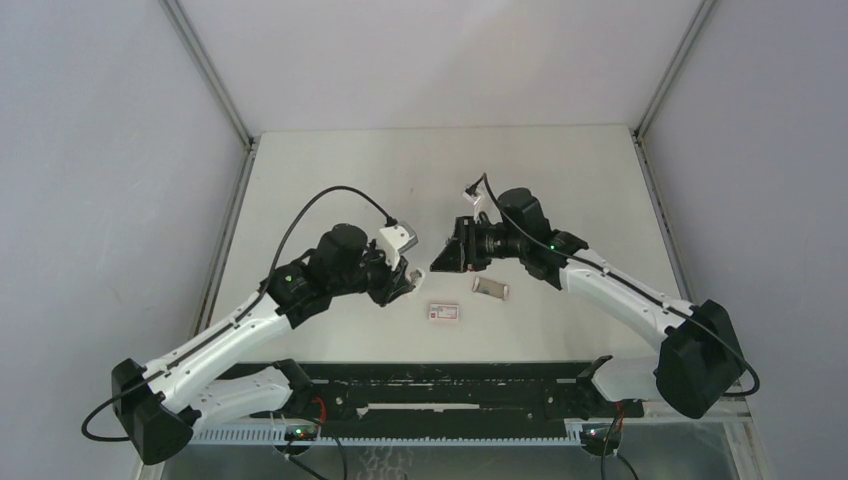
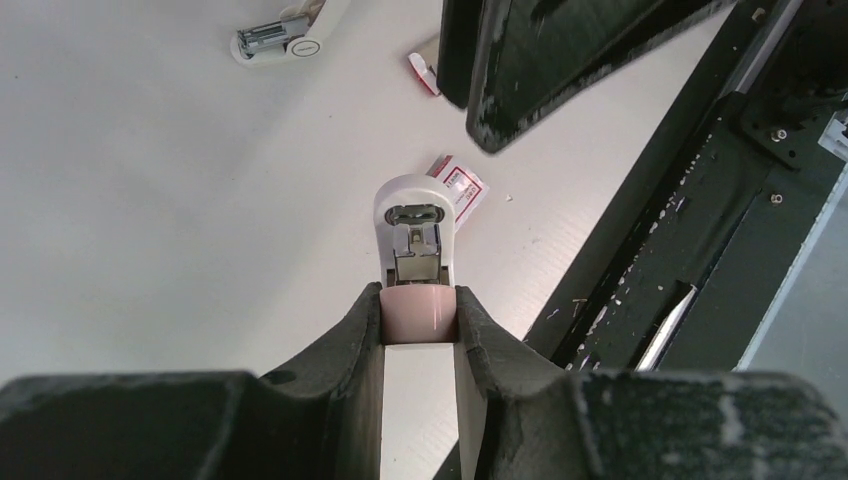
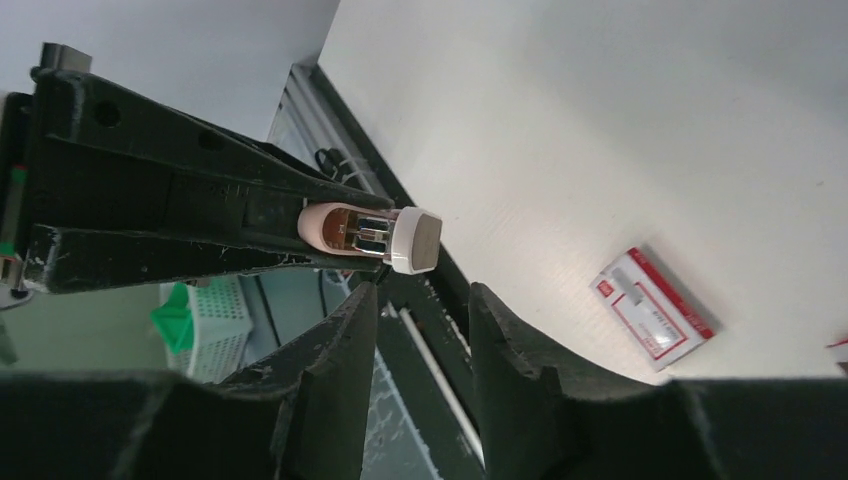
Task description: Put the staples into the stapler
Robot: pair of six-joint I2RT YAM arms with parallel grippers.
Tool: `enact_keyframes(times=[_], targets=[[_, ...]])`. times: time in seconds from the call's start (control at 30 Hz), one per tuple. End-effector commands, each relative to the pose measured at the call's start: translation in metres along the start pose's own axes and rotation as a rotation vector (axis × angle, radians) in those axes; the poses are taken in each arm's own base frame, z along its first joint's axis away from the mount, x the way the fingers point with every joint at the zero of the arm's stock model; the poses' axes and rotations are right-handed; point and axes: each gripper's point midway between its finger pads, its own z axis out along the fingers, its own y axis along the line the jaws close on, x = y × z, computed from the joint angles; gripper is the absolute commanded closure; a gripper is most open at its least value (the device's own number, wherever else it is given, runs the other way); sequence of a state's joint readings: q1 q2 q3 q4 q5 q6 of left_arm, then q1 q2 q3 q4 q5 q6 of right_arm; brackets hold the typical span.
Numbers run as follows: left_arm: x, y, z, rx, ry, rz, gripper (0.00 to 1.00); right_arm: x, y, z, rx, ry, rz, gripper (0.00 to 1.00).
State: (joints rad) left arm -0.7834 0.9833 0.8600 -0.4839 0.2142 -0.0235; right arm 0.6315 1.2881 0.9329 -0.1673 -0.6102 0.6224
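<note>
My left gripper (image 1: 405,282) (image 2: 418,292) is shut on the pink rear end of the small stapler (image 2: 415,215) (image 1: 414,276), held above the table. The stapler's white nose with its metal slot points toward my right gripper (image 1: 437,265) (image 3: 422,292). That gripper is open and empty, just short of the stapler (image 3: 370,232). The staples (image 1: 490,288), a flat grey-tan block with a whitish end, lie on the table right of the white box with the red label (image 1: 443,312) (image 3: 652,305) (image 2: 462,185). In the left wrist view the staples (image 2: 272,38) look tan with a white-and-red end.
A black rail (image 1: 430,385) (image 2: 700,200) runs along the near table edge. A green and white perforated basket (image 3: 205,320) sits beyond the table edge. Grey walls close the left, right and back sides.
</note>
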Motion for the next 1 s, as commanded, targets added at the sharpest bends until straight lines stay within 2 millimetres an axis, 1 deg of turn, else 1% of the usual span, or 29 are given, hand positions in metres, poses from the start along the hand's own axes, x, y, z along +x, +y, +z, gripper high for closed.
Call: enact_keyframes(times=[0.0,0.13,0.27,0.4,0.5,0.57,0.73,0.97], targets=[[-0.019,-0.006,-0.006,0.034,-0.065,0.071,1.0,0.003,0.023,0.01,-0.096,0.026,0.045,0.62],[-0.015,-0.008,-0.004,0.042,-0.052,0.071,1.0,0.003,0.028,0.018,-0.118,0.03,0.057,0.62],[-0.015,-0.008,-0.005,0.043,-0.059,0.077,1.0,0.004,0.024,0.025,-0.112,0.033,0.069,0.63],[-0.016,-0.012,-0.008,0.063,-0.071,0.083,1.0,0.008,0.014,0.033,-0.081,0.045,0.085,0.69],[-0.018,-0.012,-0.01,0.059,-0.087,0.087,1.0,0.011,-0.001,0.037,-0.018,0.048,0.104,0.76],[-0.019,-0.012,-0.012,0.054,-0.099,0.088,1.0,0.013,-0.008,0.038,0.013,0.05,0.109,0.78],[-0.024,-0.012,-0.016,0.05,-0.133,0.094,1.0,0.018,-0.018,0.042,0.047,0.062,0.121,0.81],[-0.035,-0.007,-0.026,0.007,-0.21,0.09,1.0,0.033,-0.028,0.053,0.032,0.108,0.169,0.82]])
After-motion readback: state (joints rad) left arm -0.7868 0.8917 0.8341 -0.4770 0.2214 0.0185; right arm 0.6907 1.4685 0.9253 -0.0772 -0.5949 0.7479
